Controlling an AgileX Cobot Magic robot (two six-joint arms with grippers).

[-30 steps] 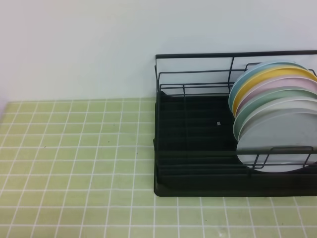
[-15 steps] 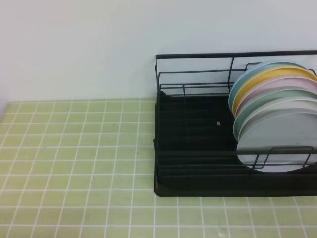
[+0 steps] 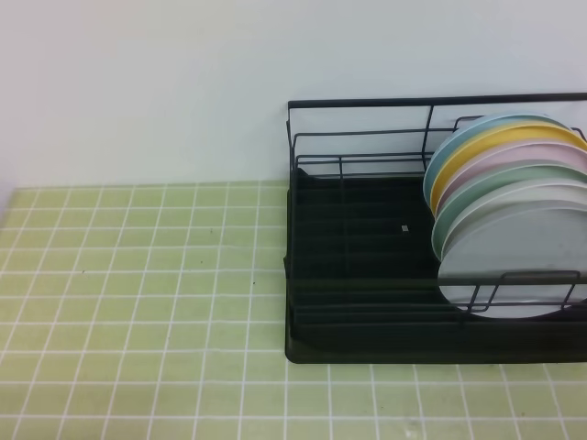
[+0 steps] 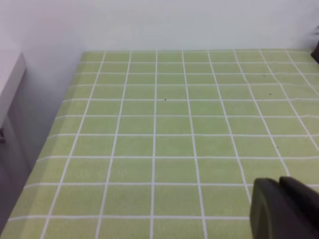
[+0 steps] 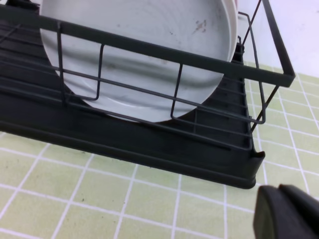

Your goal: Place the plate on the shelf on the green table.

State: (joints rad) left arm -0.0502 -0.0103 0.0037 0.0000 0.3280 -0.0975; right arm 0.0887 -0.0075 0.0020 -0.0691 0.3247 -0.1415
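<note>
The pale grey-blue plate (image 3: 518, 257) stands on edge at the front of a row of several plates in the shelf (image 3: 358, 275), a black wire rack on the green table (image 3: 138, 275). In the right wrist view the plate (image 5: 144, 59) shows small dark specks behind the front rail of the shelf (image 5: 149, 144). My right gripper (image 5: 279, 194) is shut and empty, low over the tiles just in front of the rack's corner. My left gripper (image 4: 279, 188) is shut and empty over bare green table (image 4: 174, 124). Neither gripper shows in the exterior high view.
Behind the plate stand white, mint-green, pink, yellow and blue plates (image 3: 500, 151). The left half of the rack holds nothing. A white wall rises behind the table. The table's left edge (image 4: 55, 129) drops beside a pale cabinet (image 4: 10, 89).
</note>
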